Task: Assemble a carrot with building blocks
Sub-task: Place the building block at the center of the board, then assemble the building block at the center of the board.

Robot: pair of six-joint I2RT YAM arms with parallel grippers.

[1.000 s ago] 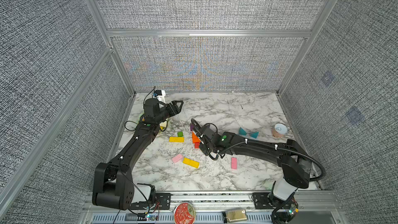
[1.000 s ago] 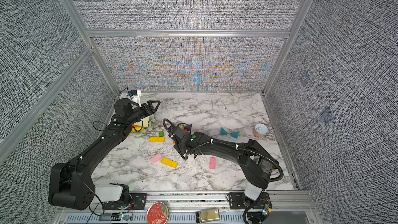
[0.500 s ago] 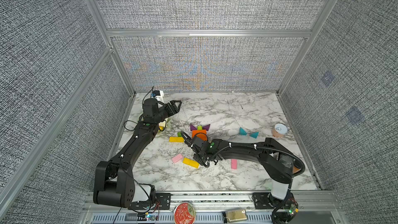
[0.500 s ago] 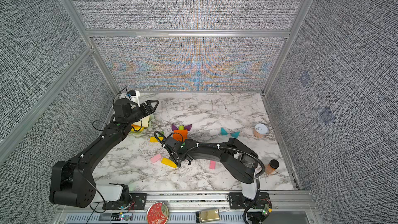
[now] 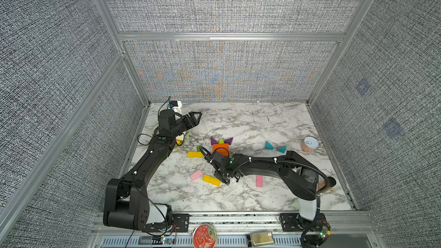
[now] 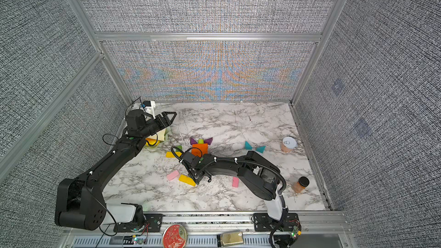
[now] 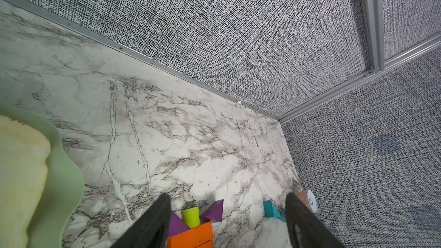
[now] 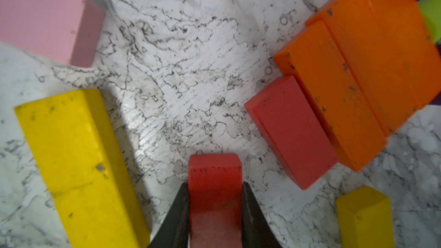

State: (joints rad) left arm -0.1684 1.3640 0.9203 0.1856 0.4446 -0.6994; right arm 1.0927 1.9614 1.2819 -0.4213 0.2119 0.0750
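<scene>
Two orange bars [image 8: 381, 44] lie side by side with a red bar [image 8: 291, 130] against them. Beyond the orange bars [image 5: 220, 149] in both top views stand a green stub [image 5: 221, 141] and two purple triangles [image 5: 214, 140]. My right gripper [image 8: 214, 184] is shut on a red block [image 8: 214, 175] just above the marble. It hangs beside a yellow bar [image 5: 211, 180] and a pink block [image 5: 196, 174]. My left gripper [image 5: 195, 116] is raised at the back left, open and empty. Two teal triangles [image 5: 269, 145] lie to the right.
A pale green plate [image 7: 66, 175] with a bread slice [image 7: 21, 175] sits under my left arm. Another yellow bar [image 5: 195, 154], a green stub [image 5: 198, 148] and a pink bar [image 5: 259, 181] lie loose. An upright cup [image 5: 309, 144] and an amber jar [image 6: 301, 184] stand by the right wall.
My right gripper has drawn back from the orange bars toward the front of the table, so the bars, stub and purple triangles now show uncovered. The left arm has barely moved.
</scene>
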